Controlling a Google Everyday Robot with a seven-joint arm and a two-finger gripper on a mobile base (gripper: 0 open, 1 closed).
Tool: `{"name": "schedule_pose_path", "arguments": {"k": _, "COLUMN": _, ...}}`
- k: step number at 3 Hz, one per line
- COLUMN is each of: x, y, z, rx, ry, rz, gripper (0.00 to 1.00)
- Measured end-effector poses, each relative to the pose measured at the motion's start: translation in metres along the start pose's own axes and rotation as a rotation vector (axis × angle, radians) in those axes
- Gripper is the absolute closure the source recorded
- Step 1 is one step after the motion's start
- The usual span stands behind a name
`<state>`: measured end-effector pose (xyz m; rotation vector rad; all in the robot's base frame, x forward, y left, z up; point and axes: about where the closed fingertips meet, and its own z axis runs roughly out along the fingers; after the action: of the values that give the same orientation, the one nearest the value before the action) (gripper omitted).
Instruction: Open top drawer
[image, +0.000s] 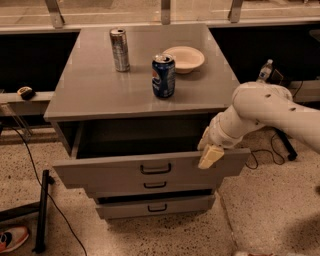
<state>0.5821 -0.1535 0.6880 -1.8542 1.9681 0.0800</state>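
Item: grey desk (100, 90), three drawers under its front edge. Top drawer (110, 172): stands well out past the front edge, its dark interior exposed from left corner to right corner; flat grey front, black bar handle (155, 169) at centre. Middle drawer (120, 186) and bottom drawer (125, 207): set further back beneath it, the bottom one slightly forward with a dark gap above. Gripper (210, 152): at the right end of the top drawer's front, resting over its upper edge below the front right corner of the desk; whether its fingers are wide or narrow cannot be told. White arm (270, 110): reaches in from the right, beside the right edge. On the desk: silver can (119, 49) upright at mid-desk, left of centre; blue can (163, 75) upright near the front edge; pale bowl (184, 58) just behind and right of the blue can, apart from it. Open room: speckled floor (165, 235) bare in front of the drawers; a black stand (42, 210) and a shoe (12, 238) lie off the front left corner; a bottle (265, 70) and cables (272, 145) sit beyond the right edge.
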Motion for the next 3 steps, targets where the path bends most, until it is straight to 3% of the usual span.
{"name": "schedule_pose_path", "arguments": {"k": 1, "x": 0.0000, "y": 0.0000, "z": 0.0000, "rx": 0.000, "ry": 0.000, "rz": 0.000, "gripper": 0.03}}
{"name": "schedule_pose_path", "arguments": {"k": 2, "x": 0.0000, "y": 0.0000, "z": 0.0000, "rx": 0.000, "ry": 0.000, "rz": 0.000, "gripper": 0.00}}
{"name": "schedule_pose_path", "arguments": {"k": 3, "x": 0.0022, "y": -0.0031, "z": -0.0044, "rx": -0.017, "ry": -0.051, "rz": 0.008, "gripper": 0.00}}
